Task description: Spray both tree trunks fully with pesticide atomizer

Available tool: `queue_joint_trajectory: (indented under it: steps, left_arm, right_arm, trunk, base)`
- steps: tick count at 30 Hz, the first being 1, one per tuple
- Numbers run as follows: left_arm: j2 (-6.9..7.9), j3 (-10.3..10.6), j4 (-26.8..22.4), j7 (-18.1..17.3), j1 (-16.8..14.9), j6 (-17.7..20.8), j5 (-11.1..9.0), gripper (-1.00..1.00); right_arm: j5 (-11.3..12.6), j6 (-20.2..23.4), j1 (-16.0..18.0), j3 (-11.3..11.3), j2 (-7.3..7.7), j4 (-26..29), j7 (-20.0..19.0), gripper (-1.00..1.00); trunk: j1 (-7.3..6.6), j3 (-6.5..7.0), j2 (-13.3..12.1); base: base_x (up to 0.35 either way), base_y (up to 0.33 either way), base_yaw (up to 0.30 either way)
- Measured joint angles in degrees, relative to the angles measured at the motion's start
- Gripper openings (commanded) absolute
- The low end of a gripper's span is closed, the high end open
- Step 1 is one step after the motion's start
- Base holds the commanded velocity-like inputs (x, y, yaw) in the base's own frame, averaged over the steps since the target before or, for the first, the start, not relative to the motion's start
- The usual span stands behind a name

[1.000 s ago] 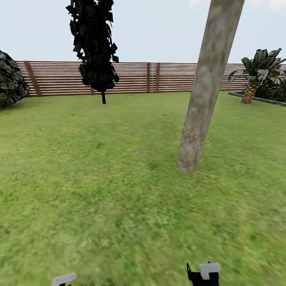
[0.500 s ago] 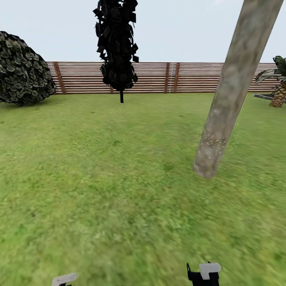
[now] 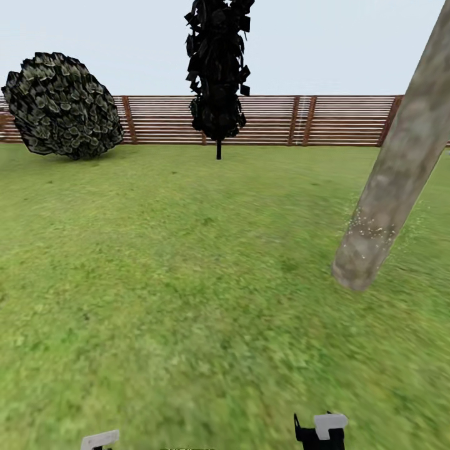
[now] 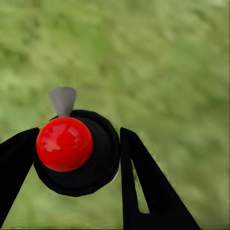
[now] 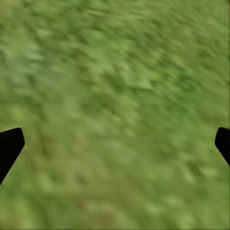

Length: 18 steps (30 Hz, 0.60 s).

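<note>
Two dark fingers of my left gripper (image 4: 79,158) clench the tiny near-black bottle-shaped pesticide atomizer with its round red top (image 4: 64,143), seen end-on at the lower left of the left wrist frame, a small grey nozzle tab jutting beyond it over blurred grass. My left jaws are grasping that bottle by its round body, just under the cap. I judge it light and rigid, a hard smooth shell that could twist or slip if squeezed off-centre, so a hold square across the body, clear of the red top and nozzle, seems best.

My right gripper (image 5: 115,143) shows just two black fingertips at the far side edges of its frame, spread wide with nothing but lawn between: those jaws are released.

Only the head view gives the surroundings: a mottled pale grey-brown tree trunk (image 3: 390,200) slanting up the right edge with pale specks near its base, a narrow black conifer (image 3: 217,69) at upper centre, a rounded dark-green bush (image 3: 62,106) at upper left, and a brown slatted wooden fence (image 3: 275,120) behind the green lawn (image 3: 187,281).
</note>
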State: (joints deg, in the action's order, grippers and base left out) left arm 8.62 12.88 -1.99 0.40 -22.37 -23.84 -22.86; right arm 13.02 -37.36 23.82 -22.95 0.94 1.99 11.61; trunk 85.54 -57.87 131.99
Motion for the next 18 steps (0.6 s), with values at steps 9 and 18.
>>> queue_joint_trajectory:
  steps: [9,18]
  left_arm:
    - [0.00,0.00,0.00,0.00,0.00,0.00,0.00,-1.00]
    - [0.00,0.00,0.02,0.00,0.00,0.00,0.00,-1.00]
  right_arm:
    - [-0.01,0.00,0.00,-0.01,-0.02,0.00,0.00,1.00]
    - [0.00,0.00,0.00,0.00,-0.01,0.00,0.00,1.00]
  trunk:
    - [0.00,-0.31,0.00]
    - [0.00,-0.62,0.00]
  base:
    - [0.000,0.000,0.283]
    - [0.000,0.000,0.282]
